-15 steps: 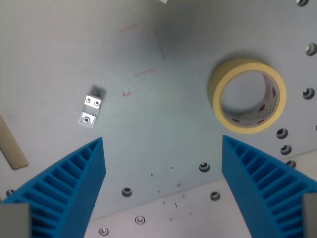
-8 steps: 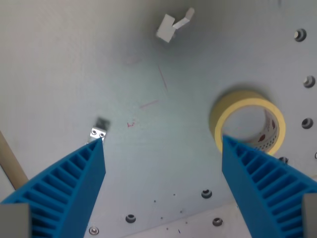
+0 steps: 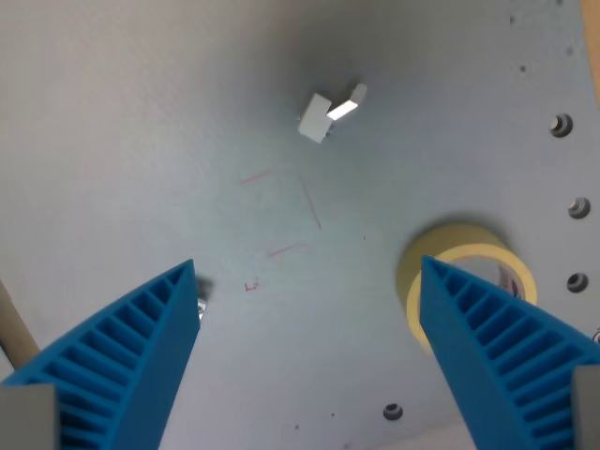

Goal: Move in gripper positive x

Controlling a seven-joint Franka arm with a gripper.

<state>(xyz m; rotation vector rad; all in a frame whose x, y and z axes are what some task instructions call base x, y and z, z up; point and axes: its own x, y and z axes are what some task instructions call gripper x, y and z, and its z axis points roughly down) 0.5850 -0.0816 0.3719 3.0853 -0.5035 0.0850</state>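
Note:
My gripper [image 3: 307, 352] is open and empty, its two blue ribbed fingers [image 3: 122, 366] reaching in from the bottom corners above a grey metal table [image 3: 141, 112]. A roll of yellow tape [image 3: 450, 262] lies flat at the wrist view's right, partly hidden behind the right finger. A small white bracket [image 3: 328, 114] lies near the top centre. A small metal block [image 3: 200, 305] just shows at the tip of the left finger.
Faint red marks [image 3: 281, 220] are drawn on the table in the middle. Bolt heads [image 3: 561, 125] run down the right edge, and one [image 3: 393, 411] sits near the bottom. A beige strip [image 3: 11, 328] shows at the left edge.
The whole scene has slid down the picture, so the camera has moved. The white bracket has come further into view, and the tape and metal block have slipped behind the fingers.

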